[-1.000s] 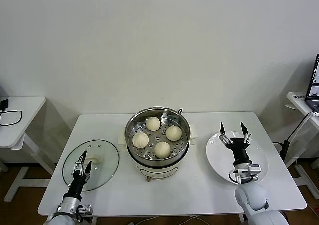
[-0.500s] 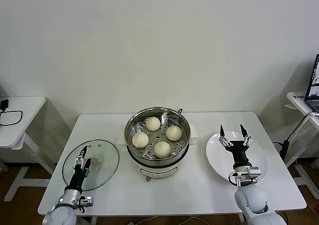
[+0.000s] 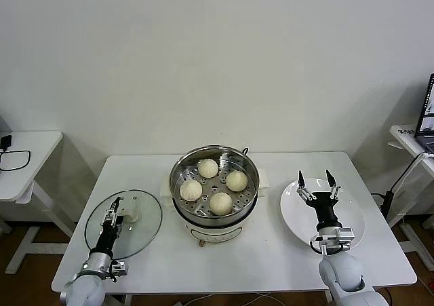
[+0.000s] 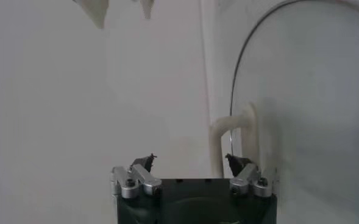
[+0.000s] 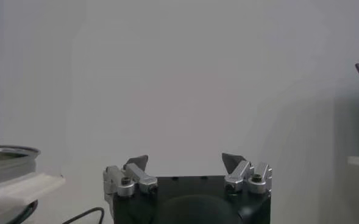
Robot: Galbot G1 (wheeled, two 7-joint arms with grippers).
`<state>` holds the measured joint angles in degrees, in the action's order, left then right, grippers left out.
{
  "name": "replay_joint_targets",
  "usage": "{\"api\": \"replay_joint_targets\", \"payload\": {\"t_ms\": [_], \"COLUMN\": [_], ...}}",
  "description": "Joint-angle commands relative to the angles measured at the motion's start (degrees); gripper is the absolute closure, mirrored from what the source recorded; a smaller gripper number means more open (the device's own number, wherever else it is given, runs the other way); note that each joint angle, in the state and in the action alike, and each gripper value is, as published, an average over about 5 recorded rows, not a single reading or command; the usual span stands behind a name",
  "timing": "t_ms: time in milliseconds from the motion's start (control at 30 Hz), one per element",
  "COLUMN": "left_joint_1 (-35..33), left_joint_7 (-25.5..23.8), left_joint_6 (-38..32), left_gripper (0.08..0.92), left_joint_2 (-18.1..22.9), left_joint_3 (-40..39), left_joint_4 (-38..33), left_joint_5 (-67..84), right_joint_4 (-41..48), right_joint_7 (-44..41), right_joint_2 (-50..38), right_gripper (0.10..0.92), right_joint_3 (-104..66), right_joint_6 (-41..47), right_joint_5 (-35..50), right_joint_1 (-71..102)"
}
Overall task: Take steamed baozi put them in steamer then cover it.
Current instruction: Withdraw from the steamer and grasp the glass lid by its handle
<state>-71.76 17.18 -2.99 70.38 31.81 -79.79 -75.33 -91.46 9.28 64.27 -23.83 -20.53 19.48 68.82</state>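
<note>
- Left edge of the worktop (image 3: 271,252): a glass lid (image 3: 123,223) is lying flat, its cream handle (image 3: 129,209) facing up. The left pincer (image 3: 113,214) is sitting right at that handle; in the left wrist view the handle (image 4: 235,137) is overlapping the right fingertip, with a gap visible only on the left side. Jaws are apart, nothing clamped yet.
- Centre: the steamer (image 3: 214,184) is standing open on its cream base. All 4 steamed baozi (image 3: 220,202) are resting on the perforated tray inside, spaced apart, none touching.
- Right: a white plate (image 3: 354,214) is lying flat with no bun left on it. The right pincer (image 3: 315,182) is hovering above the plate, fingers spread wide and pointing away from the robot, holding nothing. This arm is looking idle.
- Step in hand, as I am reading it: loading is done, covering is starting. The left arm is lining up its grasp on the lid handle.
- Next move is calling for: closing squarely on the handle, lifting the lid level off the worktop, carrying it right over the steamer rim and lowering it centred.
- Risk I am noting: an off-centre pinch could let the lid tilt or slip, since the glass looks heavy against a small handle.
</note>
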Motion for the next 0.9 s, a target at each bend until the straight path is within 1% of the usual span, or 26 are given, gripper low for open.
{"api": "replay_joint_targets", "payload": {"t_ms": [33, 367, 467, 567, 667, 900], "left_joint_1": [0.63, 0.47, 0.07, -0.76, -2.02, -2.94], "left_joint_7": [-0.33, -0.58, -0.64, -1.02, -1.82, -5.51], "left_joint_6": [-0.05, -0.14, -0.09, 0.27, 1.08, 5.13], "left_gripper": [0.342, 0.636, 0.723, 0.792, 0.813, 0.813], "left_joint_2": [0.06, -0.03, -0.18, -0.55, -1.32, -4.40], "left_joint_3": [-0.12, -0.21, 0.05, 0.64, 1.53, 3.01], "left_joint_4": [0.36, -0.23, -1.67, -4.81, -9.96, -26.07], "left_joint_5": [0.41, 1.92, 2.72, 3.81, 5.20, 8.35], "right_joint_4": [0.08, 0.42, 0.48, 0.50, 0.46, 0.52], "right_joint_7": [0.01, 0.06, 0.08, 0.09, 0.09, 0.17], "right_joint_2": [0.03, 0.28, 0.30, 0.37, 0.45, 0.67], "right_gripper": [0.203, 0.203, 0.203, 0.203, 0.203, 0.203], "right_joint_3": [0.17, 0.45, 0.52, 0.67, 0.88, 1.59], "right_joint_6": [0.05, 0.06, 0.05, 0.04, 0.03, 0.21], "right_joint_5": [-0.10, -0.26, -0.29, -0.38, -0.57, -0.74], "right_joint_1": [-0.21, -0.69, -0.85, -0.93, -0.93, -1.41]}}
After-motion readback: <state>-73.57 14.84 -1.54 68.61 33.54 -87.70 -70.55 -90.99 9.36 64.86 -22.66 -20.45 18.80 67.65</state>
